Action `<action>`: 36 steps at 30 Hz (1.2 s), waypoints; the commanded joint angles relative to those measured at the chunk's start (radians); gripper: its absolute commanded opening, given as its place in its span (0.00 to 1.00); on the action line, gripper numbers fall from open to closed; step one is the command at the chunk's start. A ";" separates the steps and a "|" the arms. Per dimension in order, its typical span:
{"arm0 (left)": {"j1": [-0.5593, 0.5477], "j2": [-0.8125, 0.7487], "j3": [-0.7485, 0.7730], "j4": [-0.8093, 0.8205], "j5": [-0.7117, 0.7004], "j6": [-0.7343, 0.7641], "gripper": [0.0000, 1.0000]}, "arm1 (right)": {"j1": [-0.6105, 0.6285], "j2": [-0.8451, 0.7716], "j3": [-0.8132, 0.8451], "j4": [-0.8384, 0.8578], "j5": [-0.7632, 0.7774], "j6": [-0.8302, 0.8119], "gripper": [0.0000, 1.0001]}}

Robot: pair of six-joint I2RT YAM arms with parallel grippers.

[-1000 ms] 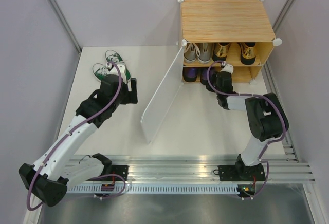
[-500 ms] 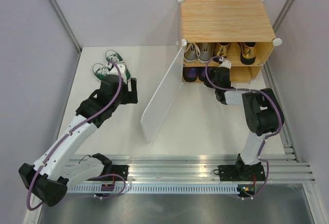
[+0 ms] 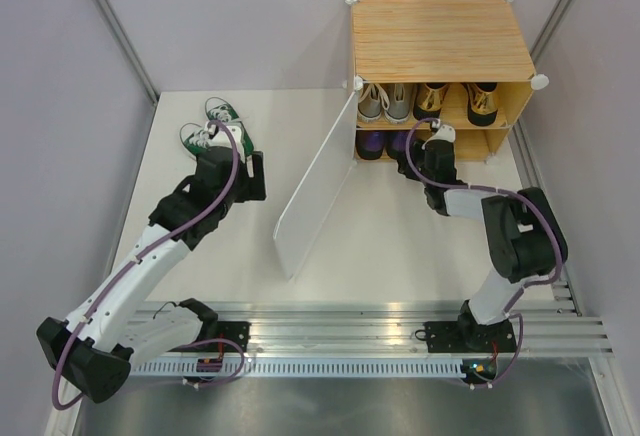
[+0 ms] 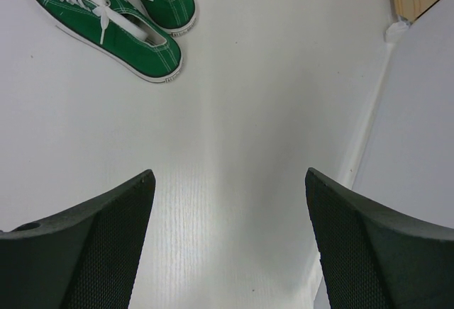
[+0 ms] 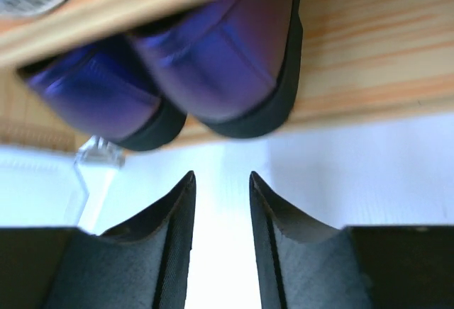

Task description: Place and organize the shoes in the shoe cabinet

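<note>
The shoe cabinet (image 3: pixel 440 41) stands at the back right with its white door (image 3: pixel 315 181) swung open. Grey sneakers (image 3: pixel 385 101) and gold shoes (image 3: pixel 455 101) sit on the upper shelf. The purple dress shoes (image 5: pixel 213 61) rest side by side on the lower shelf (image 5: pixel 369 68). My right gripper (image 5: pixel 221 176) hovers just in front of their heels, open by a narrow gap, holding nothing. The green sneakers (image 4: pixel 113 11) lie together on the table at the far left. My left gripper (image 4: pixel 230 174) is wide open, just short of them and to their right.
The open door (image 4: pixel 418 110) slants across the middle of the table between the two arms, close on the left gripper's right side. Grey walls enclose the white table (image 3: pixel 400 246) on three sides. A metal rail (image 3: pixel 350 331) runs along the near edge.
The right gripper went a little deeper into the lower shelf, then drew back, and its jaws widened slightly off the purple shoe. The left arm has not moved.
</note>
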State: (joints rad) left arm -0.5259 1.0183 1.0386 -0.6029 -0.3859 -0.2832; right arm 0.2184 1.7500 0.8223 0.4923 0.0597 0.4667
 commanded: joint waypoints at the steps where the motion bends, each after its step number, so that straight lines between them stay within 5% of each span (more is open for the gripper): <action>1: -0.003 -0.015 -0.008 0.049 -0.056 0.035 0.88 | -0.005 -0.166 -0.084 0.037 -0.032 0.029 0.43; 14: 0.000 -0.018 -0.037 0.074 -0.198 0.030 0.91 | -0.005 -0.858 -0.313 -0.380 0.086 0.082 0.55; 19: 0.099 0.034 -0.014 0.062 -0.118 -0.037 0.91 | -0.004 -1.081 -0.362 -0.468 0.085 0.104 0.56; 29: 0.428 0.325 0.156 0.037 0.274 -0.255 0.91 | -0.005 -1.161 -0.379 -0.529 0.020 0.078 0.61; 36: 0.463 0.624 0.326 0.043 0.211 -0.316 0.89 | -0.005 -1.187 -0.403 -0.523 -0.021 0.053 0.64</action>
State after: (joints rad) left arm -0.0818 1.5745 1.2976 -0.5732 -0.1761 -0.5209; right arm 0.2176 0.5812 0.4221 -0.0383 0.0750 0.5426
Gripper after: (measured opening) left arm 0.894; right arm 0.634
